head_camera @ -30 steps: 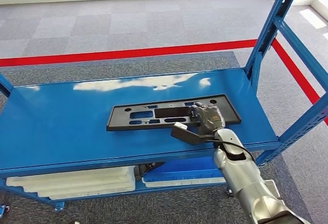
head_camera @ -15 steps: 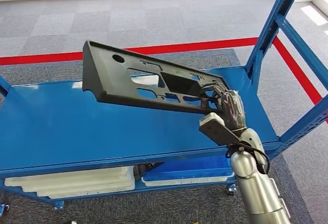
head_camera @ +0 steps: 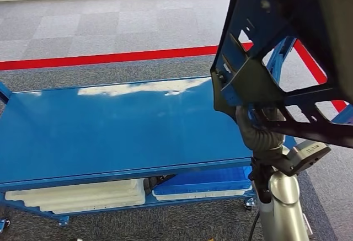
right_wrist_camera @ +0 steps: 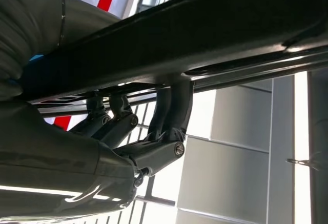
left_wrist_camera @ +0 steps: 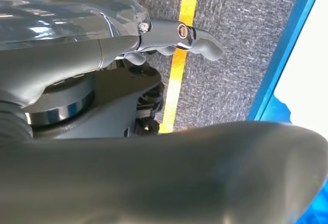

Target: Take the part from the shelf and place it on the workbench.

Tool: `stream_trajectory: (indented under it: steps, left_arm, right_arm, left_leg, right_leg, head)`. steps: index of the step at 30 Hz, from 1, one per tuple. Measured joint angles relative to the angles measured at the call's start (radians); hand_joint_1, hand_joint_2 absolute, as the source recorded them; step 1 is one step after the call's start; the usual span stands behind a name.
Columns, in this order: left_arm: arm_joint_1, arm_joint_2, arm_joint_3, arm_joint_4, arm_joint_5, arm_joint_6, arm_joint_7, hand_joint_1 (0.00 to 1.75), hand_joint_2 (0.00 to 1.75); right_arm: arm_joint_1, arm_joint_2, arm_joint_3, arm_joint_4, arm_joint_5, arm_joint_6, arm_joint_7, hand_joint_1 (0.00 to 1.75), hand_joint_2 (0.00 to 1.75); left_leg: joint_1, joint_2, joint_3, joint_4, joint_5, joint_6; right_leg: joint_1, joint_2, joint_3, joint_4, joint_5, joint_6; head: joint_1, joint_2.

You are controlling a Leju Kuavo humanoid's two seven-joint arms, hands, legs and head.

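Right hand [head_camera: 258, 133] grips the part [head_camera: 291, 42] above the shelf [head_camera: 124, 125] edge.

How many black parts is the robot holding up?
1. The black part is lifted clear of the blue shelf, gripped along its lower edge by the right hand. Nothing else lies on the shelf top.

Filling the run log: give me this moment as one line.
phase: lift-off | right robot hand: holds black part, raised off blue shelf | left robot hand: holds nothing, above carpet
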Motion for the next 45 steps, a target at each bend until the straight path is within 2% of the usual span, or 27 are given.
stream_trajectory:
  steps: [8,15,23,29,37,42,45]
  left_arm:
    - [0.004,0.0,0.0,0.0,-0.006,0.023,0.011,0.0,1.75]
    - [0.005,0.0,0.0,0.0,-0.008,0.031,-0.036,0.0,1.75]
    - [0.008,0.002,0.002,0.0,0.012,0.034,-0.027,0.0,1.75]
    - [0.008,0.005,0.03,0.0,0.056,0.031,0.016,0.0,1.75]
    - [0.008,0.01,0.063,0.0,0.077,0.033,0.052,0.0,1.75]
    - [0.008,0.012,0.074,0.0,0.077,0.032,0.056,0.0,1.75]
    - [0.007,0.012,0.076,0.0,0.077,0.032,0.057,0.0,1.75]
  right_arm:
    - [0.048,0.043,-0.004,-0.005,-0.091,0.039,0.005,1.75,1.75]
    - [0.107,0.048,0.01,0.01,-0.131,0.106,0.016,1.75,1.75]
    - [0.166,0.014,0.108,0.028,-0.163,0.174,0.022,1.75,1.75]
    - [0.175,-0.018,0.177,0.04,-0.161,0.17,0.026,1.75,1.75]
    - [0.174,-0.036,0.208,0.049,-0.171,0.158,0.029,1.75,1.75]
    - [0.173,-0.037,0.211,0.048,-0.178,0.145,0.029,1.75,1.75]
    - [0.174,-0.038,0.21,0.043,-0.181,0.14,0.028,1.75,1.75]
  left_leg:
    - [0.0,0.0,0.0,0.0,0.0,0.0]
    - [0.0,0.0,0.0,0.0,0.0,0.0]
    - [0.0,0.0,0.0,0.0,0.0,0.0]
    - [0.0,0.0,0.0,0.0,0.0,0.0]
    - [-0.004,0.0,0.0,0.001,-0.002,0.003]
    - [-0.011,0.0,0.0,0.005,-0.004,0.013]
    - [-0.011,0.002,0.003,-0.009,0.01,0.033]
  right_leg:
    - [0.0,0.0,0.0,0.0,0.0,0.0]
    - [0.0,0.0,0.0,0.0,0.0,0.0]
    - [0.0,0.0,0.0,0.0,0.0,0.0]
    - [0.0,0.0,0.0,0.0,0.0,0.0]
    - [-0.005,0.0,0.0,-0.001,0.0,0.002]
    - [-0.012,0.0,0.001,-0.002,0.002,0.012]
    - [-0.012,0.001,0.003,-0.003,0.001,0.025]
  head:
    - [0.0,0.0]
    - [0.0,0.0]
    - [0.0,0.0]
    - [0.0,0.0]
    - [0.0,0.0]
    - [0.0,0.0]
    - [0.0,0.0]
